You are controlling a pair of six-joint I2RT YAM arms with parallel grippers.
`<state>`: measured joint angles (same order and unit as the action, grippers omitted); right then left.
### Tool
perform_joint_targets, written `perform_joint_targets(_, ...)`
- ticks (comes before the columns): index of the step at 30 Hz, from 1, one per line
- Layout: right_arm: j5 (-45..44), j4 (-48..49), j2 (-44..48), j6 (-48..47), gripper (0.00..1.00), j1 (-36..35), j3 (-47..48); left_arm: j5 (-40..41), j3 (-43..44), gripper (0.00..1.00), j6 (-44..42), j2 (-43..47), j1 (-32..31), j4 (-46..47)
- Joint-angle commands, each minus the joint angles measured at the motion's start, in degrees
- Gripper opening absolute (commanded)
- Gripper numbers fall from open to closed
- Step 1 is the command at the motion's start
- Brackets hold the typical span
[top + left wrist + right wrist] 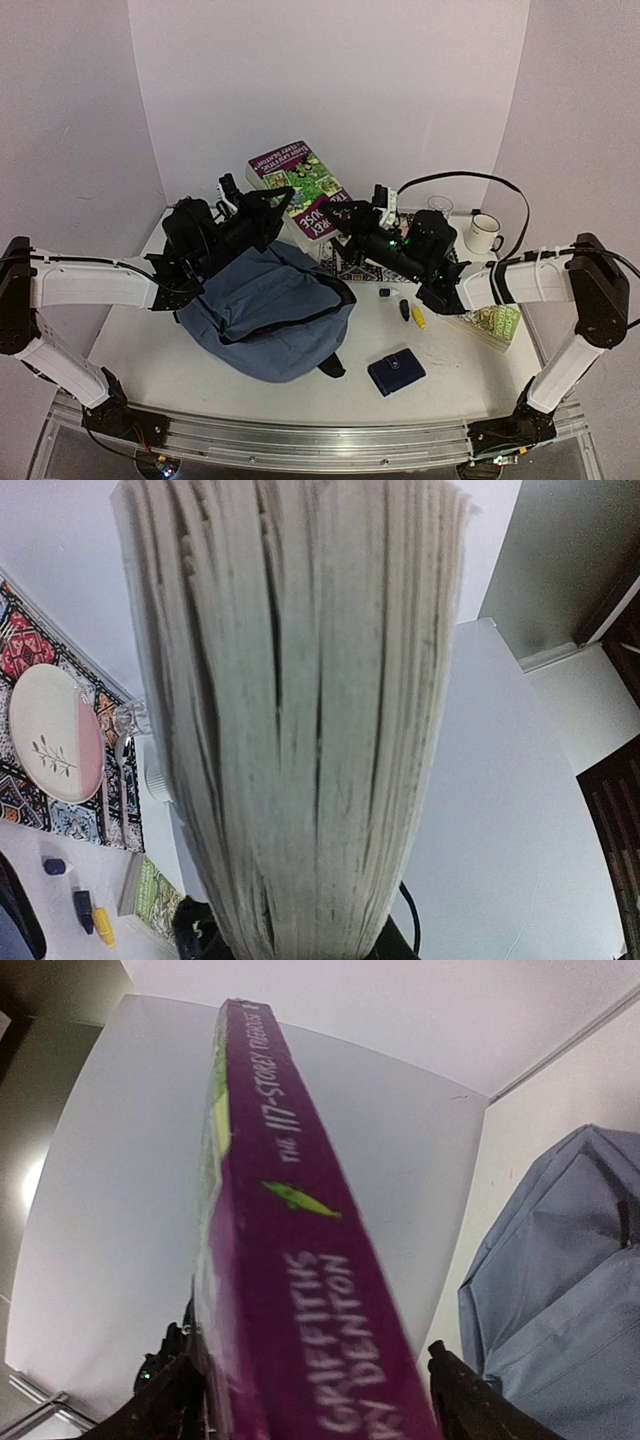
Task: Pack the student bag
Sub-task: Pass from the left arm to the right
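The student bag is a slate-blue backpack lying flat at the table's centre-left; it also shows at the right of the right wrist view. A thick book with a purple and green cover is held tilted above the table behind the bag. My left gripper is shut on its page edge, which fills the left wrist view. My right gripper is open around its purple spine. The black fingers flank the spine.
A navy wallet lies near the front. A yellow marker, a dark marker and a small blue item lie beside a patterned mat. A white mug and a green book are at the right.
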<state>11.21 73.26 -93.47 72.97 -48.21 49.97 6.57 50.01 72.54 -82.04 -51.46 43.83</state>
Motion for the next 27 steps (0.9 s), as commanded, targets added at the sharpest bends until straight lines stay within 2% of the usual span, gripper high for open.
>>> perform_joint_targets(1,2.8,17.9,-1.5,-0.6,0.39,-0.3,3.1,0.6,-1.0,0.01,1.1,3.3,-0.5,8.1)
perform_joint_targets(3,3.2,18.3,-1.1,-1.0,0.15,-0.1,2.5,1.3,-2.6,0.07,-0.3,4.3,-0.5,8.0)
perform_joint_targets(4,3.4,18.4,-0.7,-1.3,0.06,0.2,2.1,1.5,-3.3,0.11,-1.7,5.0,-0.5,7.9)
perform_joint_targets(5,3.6,18.4,-0.3,-1.4,0.01,0.4,1.7,1.5,-4.0,0.15,-2.9,5.6,-0.5,7.8)
perform_joint_targets(8,4.4,18.4,1.1,-1.9,0.00,1.7,0.3,1.3,-6.1,0.33,-7.5,7.8,-0.4,5.5)
perform_joint_targets(11,4.8,18.4,2.8,-2.0,0.00,3.5,-1.6,1.4,-6.4,0.52,-13.9,10.5,-0.4,-2.0)
perform_joint_targets(15,5.6,18.1,5.1,-1.5,0.00,5.9,-4.5,1.1,-6.7,0.67,-22.4,14.0,-0.3,-11.4)
perform_joint_targets(21,6.2,13.8,10.0,-1.8,0.00,9.6,-9.8,-0.8,-3.4,0.77,-34.9,16.7,-0.2,-29.1)
perform_joint_targets(27,7.1,6.0,16.1,-3.2,0.00,13.5,-13.8,-5.1,7.1,0.82,-49.4,12.4,-0.5,-52.6)
